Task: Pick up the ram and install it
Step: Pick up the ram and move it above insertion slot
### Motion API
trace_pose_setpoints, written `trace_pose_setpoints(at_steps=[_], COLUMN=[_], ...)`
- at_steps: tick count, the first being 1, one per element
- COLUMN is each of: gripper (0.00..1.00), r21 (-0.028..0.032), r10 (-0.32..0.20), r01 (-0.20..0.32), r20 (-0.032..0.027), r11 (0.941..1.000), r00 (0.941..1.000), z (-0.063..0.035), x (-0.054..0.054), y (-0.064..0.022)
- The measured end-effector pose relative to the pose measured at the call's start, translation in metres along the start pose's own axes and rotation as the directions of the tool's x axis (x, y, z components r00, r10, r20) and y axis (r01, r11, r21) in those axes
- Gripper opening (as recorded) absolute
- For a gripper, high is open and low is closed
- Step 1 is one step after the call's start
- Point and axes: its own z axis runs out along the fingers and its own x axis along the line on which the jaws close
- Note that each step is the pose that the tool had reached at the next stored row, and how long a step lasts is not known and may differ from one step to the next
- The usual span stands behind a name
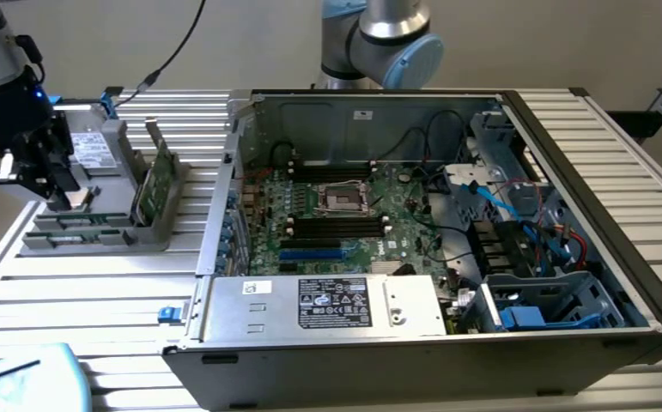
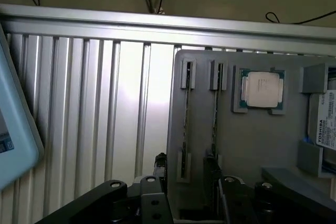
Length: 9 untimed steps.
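Observation:
Two ram sticks stand on edge in a grey holder tray (image 1: 90, 236) on the slatted table, at the exterior view's left. The ram (image 1: 153, 184) is a thin green board; in the wrist view both sticks show edge-on, one ram (image 2: 186, 121) and a second (image 2: 215, 114) beside it. My gripper (image 1: 50, 184) hangs open over the tray, a little toward the exterior view's left of the sticks, holding nothing. In the wrist view the gripper (image 2: 185, 174) has its dark fingers (image 2: 160, 165) apart, either side of the line of the nearer stick.
The tray also carries a processor chip (image 2: 260, 90) and a grey labelled drive (image 1: 90, 146). The open computer case (image 1: 605, 223) fills the exterior view's right, with black memory slots (image 1: 331, 225) on its motherboard. A light blue object (image 1: 21, 378) lies at the table's near corner.

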Motion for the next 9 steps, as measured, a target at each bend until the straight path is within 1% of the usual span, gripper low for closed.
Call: trace_pose_setpoints(at_steps=[9], gripper=[0.41], r21=[0.0001], r10=[0.0], r01=[0.0], r20=[0.0], r11=[1.0], r00=[1.0], z=[0.0164], x=[0.0], y=[-0.0009])
